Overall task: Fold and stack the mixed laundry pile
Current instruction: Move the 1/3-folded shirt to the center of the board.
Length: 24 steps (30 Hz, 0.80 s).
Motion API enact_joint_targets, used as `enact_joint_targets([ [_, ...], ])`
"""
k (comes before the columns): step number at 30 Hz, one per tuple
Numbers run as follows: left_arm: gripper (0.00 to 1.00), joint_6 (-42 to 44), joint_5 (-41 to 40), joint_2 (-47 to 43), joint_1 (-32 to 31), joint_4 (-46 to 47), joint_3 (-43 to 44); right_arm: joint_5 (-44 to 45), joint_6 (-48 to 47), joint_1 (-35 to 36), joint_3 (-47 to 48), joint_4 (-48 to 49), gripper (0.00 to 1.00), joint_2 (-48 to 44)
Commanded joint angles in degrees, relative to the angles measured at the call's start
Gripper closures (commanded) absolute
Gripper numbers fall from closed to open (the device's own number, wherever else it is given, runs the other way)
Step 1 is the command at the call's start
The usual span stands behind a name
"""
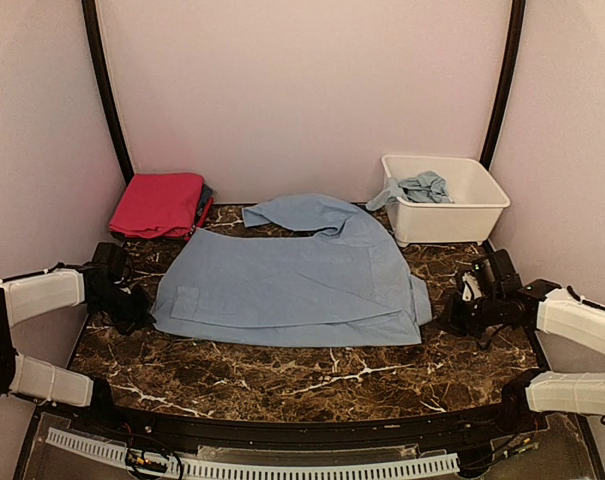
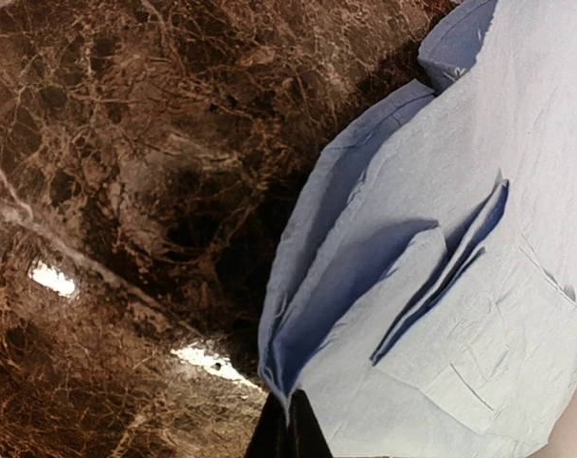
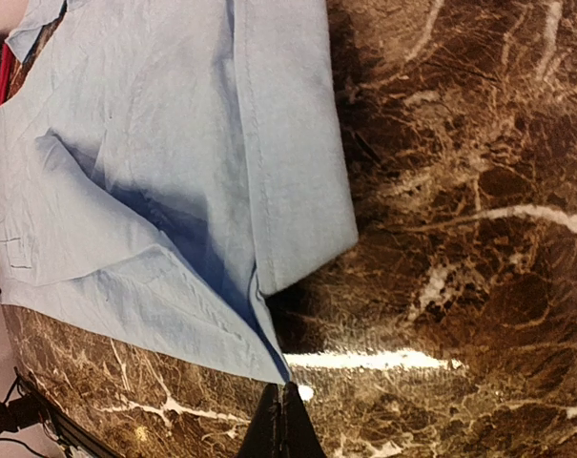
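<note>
Pale blue garment spread flat; left gripper, right gripper clamped on near corners, likely for folding.

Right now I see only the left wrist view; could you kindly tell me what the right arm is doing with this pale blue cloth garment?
Observer: The right fingers are closed on a corner of the pale blue cloth garment, at its right edge.
Operator: Thank you; is anything folded yet?
Observer: Yes, a folded magenta-pink cloth lies at the back left.
Operator: And what is left to fold?
Observer: A crumpled blue-grey cloth sits in the white rectangular plastic tub, draped over its rim, back right.
</note>
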Motion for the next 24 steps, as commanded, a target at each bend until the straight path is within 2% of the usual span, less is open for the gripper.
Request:
enact_joint_targets([
  [1,1.00,1.5,1.0,-2.1,0.1,-4.4,0.2,1.3,1.3,-0.4,1.0,-7.7,1.00,-3.2],
  [2,1.00,1.2,1.2,-2.1,-0.2,-5.2,0.2,0.7,1.3,-0.4,1.4,-8.6,1.00,-3.7],
  [4,0.89,0.3,2.3,-2.7,-0.4,-6.1,0.3,-0.5,0.9,-0.4,1.9,-9.6,1.00,-4.2],
  [5,0.77,-0.1,2.8,-3.1,-0.4,-6.4,0.5,-1.5,0.2,-0.4,2.4,-9.5,0.95,-4.5],
  [8,0.57,-1.6,1.0,-7.0,-0.4,-10.1,1.4,-4.3,-2.2,-0.4,3.3,-6.7,0.70,-3.9],
  [9,0.46,-1.7,-1.2,-8.0,-0.4,-10.9,2.2,-5.0,-3.0,-0.4,3.6,-5.0,0.62,-3.3],
  [10,0.34,-1.2,-2.3,-10.5,-0.4,-11.6,2.6,-6.3,-4.0,-0.4,3.9,-3.0,0.58,-2.3],
  [12,0.24,1.1,-3.9,-13.2,-0.4,-11.0,4.3,-8.5,-5.5,-0.4,5.2,0.8,0.54,0.5],
  [15,0.20,5.8,0.7,-12.5,-0.4,-6.2,7.5,-10.9,-8.7,-0.2,9.0,6.2,0.51,7.0],
  [19,0.16,11.6,10.7,-3.0,-1.3,2.9,11.7,-12.7,-13.6,1.1,18.4,9.8,0.44,18.0],
  [24,0.20,16.5,8.7,11.1,-8.9,4.6,20.7,-13.7,-17.5,3.3,27.0,12.1,0.44,32.1],
])
